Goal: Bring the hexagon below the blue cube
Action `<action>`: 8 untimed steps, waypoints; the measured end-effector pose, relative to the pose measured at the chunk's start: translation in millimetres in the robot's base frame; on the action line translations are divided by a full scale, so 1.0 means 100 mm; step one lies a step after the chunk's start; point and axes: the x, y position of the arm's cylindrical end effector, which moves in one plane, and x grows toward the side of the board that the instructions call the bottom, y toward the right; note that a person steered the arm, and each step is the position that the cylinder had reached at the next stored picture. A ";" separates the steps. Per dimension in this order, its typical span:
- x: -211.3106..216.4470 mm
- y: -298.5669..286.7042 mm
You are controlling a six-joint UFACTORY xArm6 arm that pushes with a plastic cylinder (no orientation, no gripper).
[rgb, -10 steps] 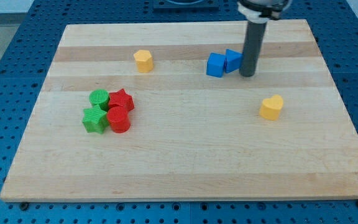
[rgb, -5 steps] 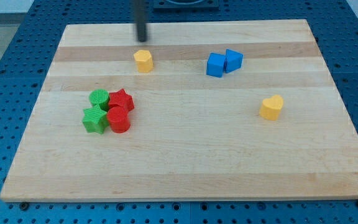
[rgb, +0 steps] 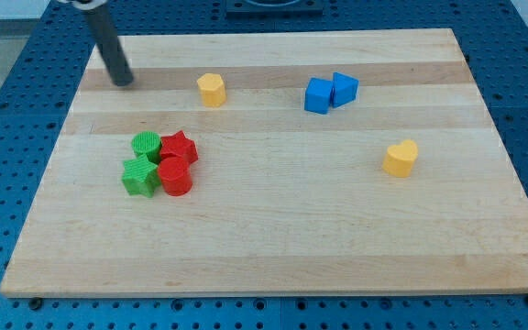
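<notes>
A yellow hexagon (rgb: 211, 89) sits on the wooden board (rgb: 273, 229) near the view's top, left of centre. A blue cube (rgb: 318, 95) lies to its right, touching a second blue block (rgb: 344, 88) of unclear shape. My tip (rgb: 122, 81) rests on the board near its top left corner, well to the left of the yellow hexagon and apart from every block.
A yellow heart-shaped block (rgb: 400, 157) lies at the right. A cluster at the left holds a green cylinder (rgb: 146, 145), a green star (rgb: 139, 176), a red star (rgb: 180, 147) and a red cylinder (rgb: 175, 176).
My tip has swept from beside the blue blocks leftward along the top of the board to its top left corner. No block has moved.
</notes>
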 end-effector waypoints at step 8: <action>0.33 1.77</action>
